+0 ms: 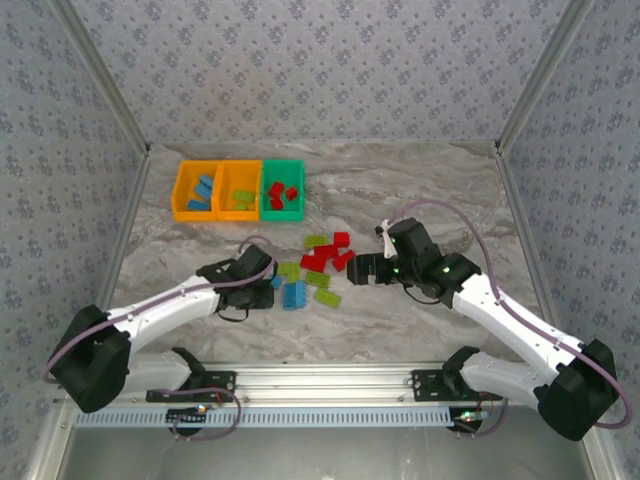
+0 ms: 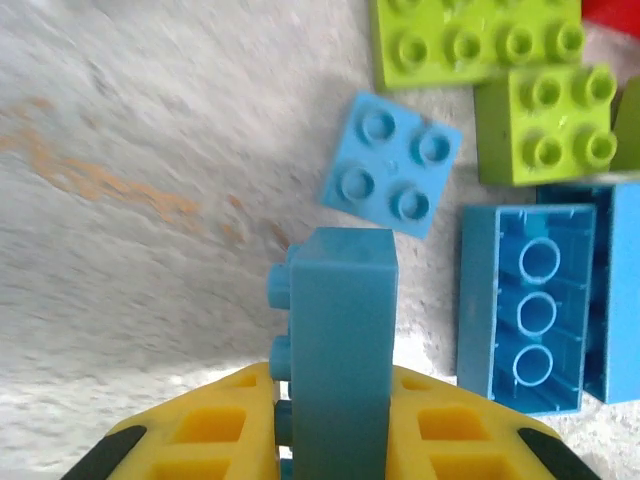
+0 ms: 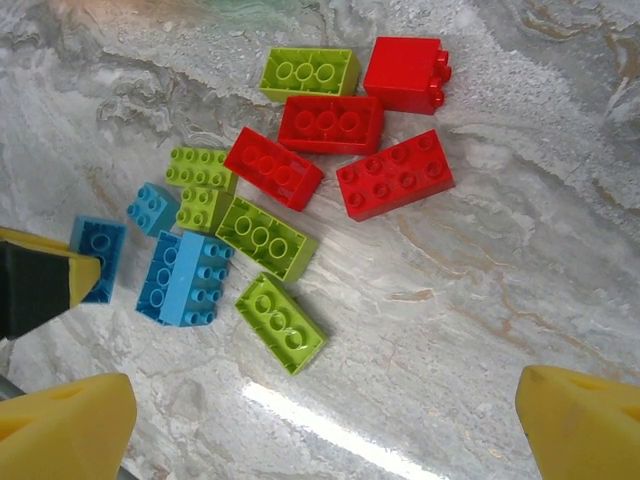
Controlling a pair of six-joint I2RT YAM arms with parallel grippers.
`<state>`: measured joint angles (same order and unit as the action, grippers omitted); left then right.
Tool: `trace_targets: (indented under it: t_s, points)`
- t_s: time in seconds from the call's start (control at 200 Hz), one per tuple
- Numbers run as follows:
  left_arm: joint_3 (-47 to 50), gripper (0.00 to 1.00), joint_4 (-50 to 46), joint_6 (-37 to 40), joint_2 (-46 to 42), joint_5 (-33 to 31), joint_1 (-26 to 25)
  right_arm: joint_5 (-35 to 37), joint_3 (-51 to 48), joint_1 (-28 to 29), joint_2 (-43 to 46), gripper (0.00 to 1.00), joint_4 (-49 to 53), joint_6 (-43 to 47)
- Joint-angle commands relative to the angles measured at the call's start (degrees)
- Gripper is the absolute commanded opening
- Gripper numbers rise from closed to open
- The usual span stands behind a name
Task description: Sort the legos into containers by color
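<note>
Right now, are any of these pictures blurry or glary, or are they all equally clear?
Left wrist view: the table is smeared at left, and the blue brick clamped in the left gripper looks soft. Right wrist view: the legos are crisp, but a white glare streak crosses the table near the bottom. Top external view: even light, soft shadows only.

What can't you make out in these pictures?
- Top view: legos inside the containers are too small to count.
- Left wrist: the blue brick in the left claw runs off the bottom edge; a red brick is cut by the corner.
- Right wrist: the right claw is cropped at the bottom edge.
</note>
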<state>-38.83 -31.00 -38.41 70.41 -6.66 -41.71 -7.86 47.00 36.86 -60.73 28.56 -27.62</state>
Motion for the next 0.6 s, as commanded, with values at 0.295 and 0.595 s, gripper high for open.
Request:
trace_targets:
  t_s: [0.295, 0.595]
  points:
    - [-27.27, 0.15, 9.25, 18.53, 12.07, -13.66, 24.55, -4.12, 1.82, 5.89, 0.68, 1.0, -4.48, -2.88]
    - [-49.98, 0.16, 6.43, 21.09, 35.02, -11.83, 38.06, 1.23, 1.68, 9.2, 5.72, 1.0, 1.04, -4.65]
